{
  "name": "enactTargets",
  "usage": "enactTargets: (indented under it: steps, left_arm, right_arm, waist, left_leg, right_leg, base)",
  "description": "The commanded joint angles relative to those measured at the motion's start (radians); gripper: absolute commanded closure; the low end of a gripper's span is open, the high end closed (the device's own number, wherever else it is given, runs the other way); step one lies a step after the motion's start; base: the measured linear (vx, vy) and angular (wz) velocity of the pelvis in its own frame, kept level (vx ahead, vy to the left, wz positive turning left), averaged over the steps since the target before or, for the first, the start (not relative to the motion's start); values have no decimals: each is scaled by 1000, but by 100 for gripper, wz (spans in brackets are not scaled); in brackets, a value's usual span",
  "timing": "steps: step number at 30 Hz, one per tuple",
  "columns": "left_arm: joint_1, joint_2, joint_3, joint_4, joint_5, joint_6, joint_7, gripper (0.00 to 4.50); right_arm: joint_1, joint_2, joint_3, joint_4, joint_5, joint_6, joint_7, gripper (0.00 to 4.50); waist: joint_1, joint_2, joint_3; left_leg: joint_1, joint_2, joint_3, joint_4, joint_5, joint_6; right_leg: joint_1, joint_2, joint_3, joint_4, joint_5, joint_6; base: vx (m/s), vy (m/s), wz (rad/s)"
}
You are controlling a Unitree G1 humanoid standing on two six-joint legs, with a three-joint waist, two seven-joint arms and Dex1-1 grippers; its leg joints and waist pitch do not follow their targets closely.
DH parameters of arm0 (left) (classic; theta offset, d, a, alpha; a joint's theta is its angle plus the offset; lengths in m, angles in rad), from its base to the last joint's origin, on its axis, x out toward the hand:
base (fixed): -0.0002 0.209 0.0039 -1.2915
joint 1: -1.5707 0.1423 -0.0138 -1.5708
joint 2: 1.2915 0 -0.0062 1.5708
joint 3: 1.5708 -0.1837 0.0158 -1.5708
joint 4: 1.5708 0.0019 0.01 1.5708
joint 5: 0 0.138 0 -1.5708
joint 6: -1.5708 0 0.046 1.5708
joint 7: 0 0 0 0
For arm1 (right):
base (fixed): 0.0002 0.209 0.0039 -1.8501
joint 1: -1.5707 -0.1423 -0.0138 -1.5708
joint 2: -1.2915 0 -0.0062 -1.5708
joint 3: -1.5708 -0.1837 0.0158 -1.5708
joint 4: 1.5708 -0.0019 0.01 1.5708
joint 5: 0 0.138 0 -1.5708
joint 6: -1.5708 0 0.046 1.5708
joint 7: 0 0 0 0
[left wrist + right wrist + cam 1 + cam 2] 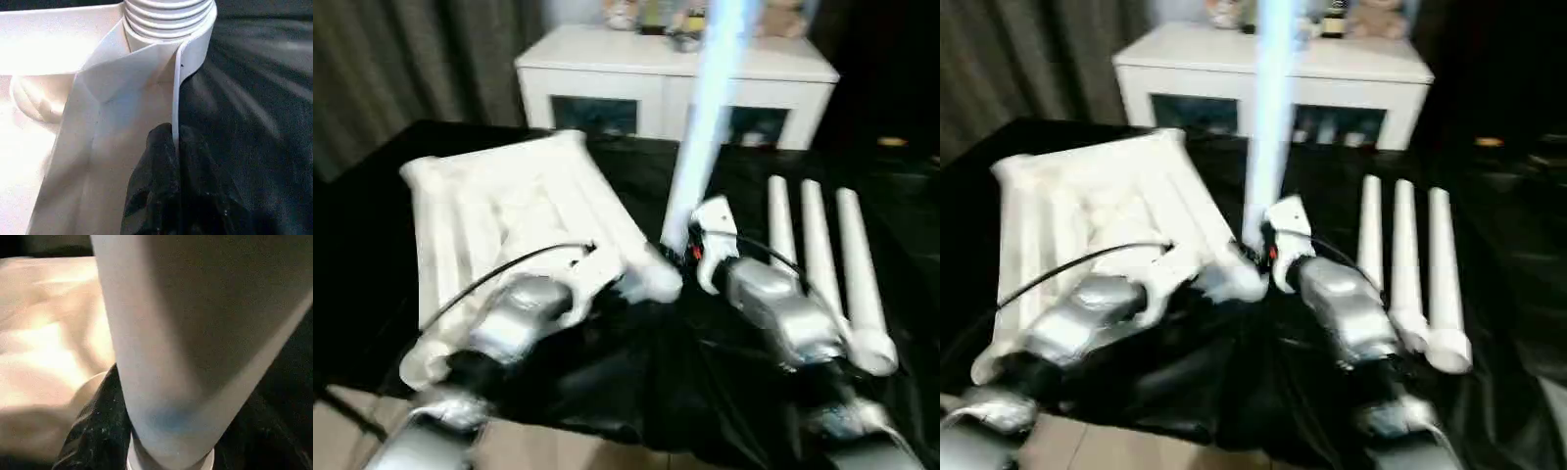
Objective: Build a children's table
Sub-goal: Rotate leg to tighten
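A: What takes up most of the scene?

B: A counter (901, 215) draped in black cloth. Behind it stands a white cabinet (675, 83) with dark glass doors and some small items on top, too blurred to name. Grey curtains (401, 69) hang at the back on the robot's left.

A: And the children's table?

B: Its table top (509, 211) lies upside down on the left half of the counter, ribs facing up. Three loose legs (822, 255) lie side by side on the right half, well apart from the top. A fourth leg (705, 117) stands nearly upright at the top's near right corner, its threaded end at the corner socket (168, 19) there.

A: What is the left end effector doing?

B: The left end effector (175, 161) is pinched narrowly on the thin rim wall of the table top, one black finger on each side, just beside that socket.

A: The right one?

B: The right end effector (690, 250) is at the lower part of the upright leg. In the right wrist view the leg fills the picture between dark finger surfaces, so it appears clamped around the tube.

A: Any writing or labels?

B: None that I can read.
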Motion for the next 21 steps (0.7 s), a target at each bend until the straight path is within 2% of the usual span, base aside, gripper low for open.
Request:
enactTargets:
  steps: [1,2,3,4,5,6,7,8,9,10,11,12,13,14,15,16,17,18,20,21]
  left_arm:
    - [-18,-24,67,58,2,20,185,450]
    - [-24,-38,69,63,-1,21,197,450]
    - [-35,-64,75,73,-8,23,217,450]
    - [-45,-93,82,77,-16,26,237,450]
    - [-51,-117,86,75,-22,35,253,450]
    - [-51,-128,88,69,-24,43,259,450]
    - [-49,-133,85,63,-21,49,260,450]
    - [-47,-133,81,57,-12,59,258,450]
    - [-45,-130,82,57,-4,69,264,450]
    - [-45,-130,82,57,-4,69,264,450]
    - [-41,-111,84,53,8,81,270,450]
    - [-41,-111,84,53,8,81,270,450]
    - [-38,-102,85,49,8,84,270,450]
    - [-37,-97,86,47,7,85,269,450]
    - [-33,-90,86,42,8,88,270,450]
    - [-33,-89,87,42,10,89,272,450]
    - [-33,-89,88,43,12,90,275,450]
    - [-33,-88,89,44,12,91,276,450]
    - [-31,-84,79,41,14,88,261,450]
    - [-26,-76,67,32,16,82,235,450]
  right_arm:
    - [59,21,5,139,-25,62,-71,264]
    - [55,27,2,151,-26,61,-87,264]
    - [45,39,-5,176,-29,54,-116,264]
    - [29,53,-18,210,-22,52,-140,264]
    - [9,65,-28,251,-20,46,-165,264]
    - [-4,72,-34,277,-20,42,-180,264]
    - [-14,76,-34,295,-22,40,-187,264]
    - [-26,82,-42,314,-21,37,-201,264]
    - [-42,88,-53,341,-24,29,-213,264]
    - [-42,88,-53,341,-24,29,-213,264]
    - [-64,96,-73,375,-22,25,-229,264]
    - [-64,96,-73,375,-22,25,-229,264]
    - [-71,97,-78,387,-22,22,-231,264]
    - [-75,98,-80,392,-22,20,-233,264]
    - [-79,99,-83,399,-22,17,-233,264]
    - [-84,101,-86,410,-23,12,-235,264]
    - [-89,102,-89,419,-23,7,-237,264]
    - [-94,104,-94,429,-19,6,-235,264]
    - [-103,106,-99,447,-13,5,-224,264]
    - [-110,107,-98,458,-10,9,-205,264]
  waist:
    - [-18,-12,-11]
    - [-24,0,-8]
    - [-30,-3,-14]
    - [-25,12,-15]
    - [-31,16,-11]
    - [-22,21,-16]
    - [-16,20,-11]
    - [7,10,-14]
    - [-2,-36,-9]
    - [-6,-46,-10]
    - [-4,-49,4]
    - [17,-13,-14]
    - [-1,-13,-12]
    - [-14,2,-8]
    - [-16,10,-13]
    - [-17,8,-14]
    - [-18,5,-9]
    - [-25,2,-1]
    - [-35,6,10]
    - [-36,11,9]
  left_leg:
    - [43,47,-49,-87,-680,-57]
    - [49,50,-55,-95,-738,-58]
    - [36,54,-64,-108,-770,-58]
    - [35,58,-64,-117,-794,-62]
    - [34,67,-60,-139,-863,-68]
    - [13,83,-49,-176,-896,-73]
    - [2,86,-36,-200,-910,-75]
    - [7,77,1,-209,-872,-75]
    - [110,22,9,-71,-733,-64]
    - [158,-6,0,40,-565,-32]
    - [21,11,-37,4,-309,35]
    - [4,41,-48,-67,-315,14]
    - [1,56,-60,-83,-391,-9]
    - [8,65,-73,-102,-566,-41]
    - [30,66,-74,-108,-684,-61]
    - [39,63,-70,-106,-700,-64]
    - [47,58,-65,-104,-722,-63]
    - [50,54,-62,-104,-747,-54]
    - [58,56,-64,-115,-820,-47]
    - [53,63,-65,-130,-863,-47]
  right_leg:
    - [-18,-61,6,-123,-648,-46]
    - [-12,-61,-14,-128,-649,-31]
    - [13,-60,-25,-121,-596,-18]
    - [15,-60,-23,-111,-565,-25]
    - [23,-53,-35,-93,-505,-42]
    - [50,-45,-24,-28,-368,-72]
    - [55,-37,-22,-6,-340,-80]
    - [44,-35,-8,11,-360,-91]
    - [-67,-75,-8,-144,-713,-45]
    - [-110,-131,-6,-207,-861,-35]
    - [24,-181,20,-165,-894,-11]
    - [48,-126,-18,-131,-742,-5]
    - [40,-103,-29,-113,-628,-9]
    - [38,-83,-39,-94,-468,-30]
    - [30,-82,-34,-88,-395,-62]
    - [24,-84,-29,-92,-367,-79]
    - [15,-86,-27,-98,-375,-96]
    - [12,-85,-36,-109,-429,-86]
    - [16,-75,-58,-116,-505,-49]
    - [33,-67,-64,-99,-490,-37]
  base:
    - [-31,70,-7]
    - [-16,82,-10]
    - [-4,76,-11]
    - [-4,76,-11]
    - [-18,52,-1]
    - [-66,21,9]
    - [-67,-9,22]
    - [-49,-30,19]
    - [31,-57,16]
    - [0,0,0]
    - [108,8,-34]
    - [84,64,-48]
    - [84,64,-48]
    - [0,0,0]
    - [0,0,0]
    - [0,0,0]
    - [0,0,0]
    - [0,0,0]
    - [0,0,0]
    - [0,0,0]
